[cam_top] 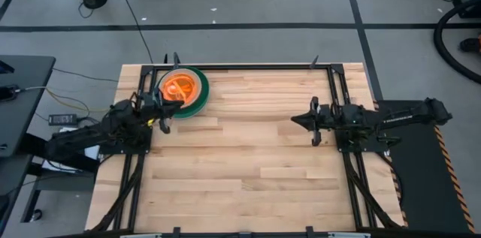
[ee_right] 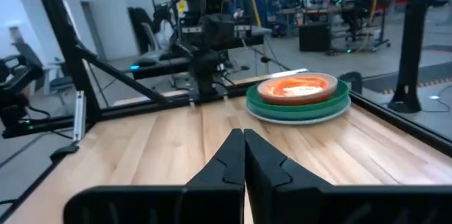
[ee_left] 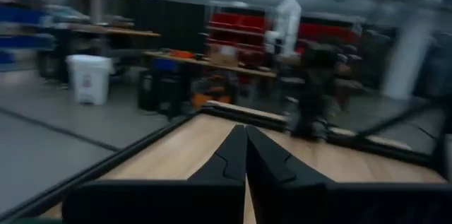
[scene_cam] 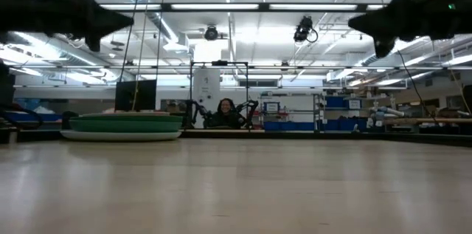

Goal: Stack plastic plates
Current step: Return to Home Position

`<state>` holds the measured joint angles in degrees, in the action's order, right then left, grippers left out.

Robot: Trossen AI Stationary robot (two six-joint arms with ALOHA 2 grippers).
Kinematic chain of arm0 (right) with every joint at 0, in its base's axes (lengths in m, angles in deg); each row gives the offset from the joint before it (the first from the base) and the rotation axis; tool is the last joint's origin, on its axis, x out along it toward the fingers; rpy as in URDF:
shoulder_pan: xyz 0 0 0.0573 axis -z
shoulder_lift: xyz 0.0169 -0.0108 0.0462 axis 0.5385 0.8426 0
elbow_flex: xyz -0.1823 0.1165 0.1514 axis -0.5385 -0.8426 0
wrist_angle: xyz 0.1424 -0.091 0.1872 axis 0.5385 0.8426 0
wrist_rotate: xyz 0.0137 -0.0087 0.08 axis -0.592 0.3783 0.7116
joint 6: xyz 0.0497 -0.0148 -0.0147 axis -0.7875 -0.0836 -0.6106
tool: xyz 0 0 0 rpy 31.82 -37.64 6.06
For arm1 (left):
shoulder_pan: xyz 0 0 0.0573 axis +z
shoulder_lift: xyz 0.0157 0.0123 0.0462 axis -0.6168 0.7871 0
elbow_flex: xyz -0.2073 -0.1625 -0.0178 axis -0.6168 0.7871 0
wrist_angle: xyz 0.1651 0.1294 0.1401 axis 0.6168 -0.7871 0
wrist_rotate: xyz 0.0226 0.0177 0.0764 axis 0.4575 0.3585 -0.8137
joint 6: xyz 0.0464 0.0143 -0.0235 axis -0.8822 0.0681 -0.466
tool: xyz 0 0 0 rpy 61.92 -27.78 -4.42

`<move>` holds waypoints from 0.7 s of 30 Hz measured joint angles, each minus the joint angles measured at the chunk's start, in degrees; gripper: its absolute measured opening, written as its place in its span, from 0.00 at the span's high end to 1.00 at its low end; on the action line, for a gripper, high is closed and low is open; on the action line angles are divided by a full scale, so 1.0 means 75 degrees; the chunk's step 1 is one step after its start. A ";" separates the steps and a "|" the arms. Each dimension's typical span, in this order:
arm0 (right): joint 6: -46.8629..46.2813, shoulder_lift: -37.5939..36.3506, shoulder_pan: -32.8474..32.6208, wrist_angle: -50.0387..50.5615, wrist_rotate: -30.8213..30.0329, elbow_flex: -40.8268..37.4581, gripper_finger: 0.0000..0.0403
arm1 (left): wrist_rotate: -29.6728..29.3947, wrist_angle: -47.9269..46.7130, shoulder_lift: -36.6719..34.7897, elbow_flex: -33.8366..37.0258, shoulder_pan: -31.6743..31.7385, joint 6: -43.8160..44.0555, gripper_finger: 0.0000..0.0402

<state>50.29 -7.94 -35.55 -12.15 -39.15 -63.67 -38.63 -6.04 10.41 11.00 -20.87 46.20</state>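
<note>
A stack of plastic plates [cam_top: 183,91] stands near the table's far left corner: dark-green and teal rims below, a pale one at the bottom, orange ones on top. It shows in the low view [scene_cam: 122,125] and the right wrist view [ee_right: 299,97]. My left gripper [cam_top: 167,110] hovers shut just on the near side of the stack, raised above the table; its fingers meet in the left wrist view [ee_left: 245,155]. My right gripper [cam_top: 294,120] is shut and raised at the table's right, pointing left; it shows in its wrist view [ee_right: 244,155].
A black metal frame [cam_top: 248,66] runs round the table's far edge and down both sides. The wide wooden middle of the table [cam_top: 240,155] lies between the two arms. A person [scene_cam: 223,110] sits in the room beyond the far edge.
</note>
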 joint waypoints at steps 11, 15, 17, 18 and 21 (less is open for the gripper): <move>0.0263 -0.1880 -0.0630 0.0720 -0.0076 -0.0683 0.99 | -0.0448 0.0362 -0.0867 0.0620 -0.0982 -0.0667 0.99; 0.0439 -0.2012 -0.0754 0.0737 -0.0218 -0.0683 0.96 | -0.0413 0.0243 -0.0765 0.0620 -0.1037 -0.0617 0.98; 0.0305 -0.2006 -0.0754 0.0740 -0.0237 -0.0683 0.95 | -0.0407 0.0251 -0.0766 0.0620 -0.1082 -0.0302 0.97; 0.0125 -0.1997 -0.0754 0.0738 -0.0224 -0.0683 0.95 | -0.0395 0.0254 -0.0775 0.0620 -0.1112 -0.0177 0.97; -0.0429 -0.1992 -0.0754 0.0725 -0.0207 -0.0683 0.94 | -0.0258 0.0242 -0.0784 0.0620 -0.1284 -0.0296 0.97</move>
<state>47.07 -22.88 -41.21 -6.71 -40.69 -68.79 -40.57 -4.22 4.53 15.65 -30.50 43.98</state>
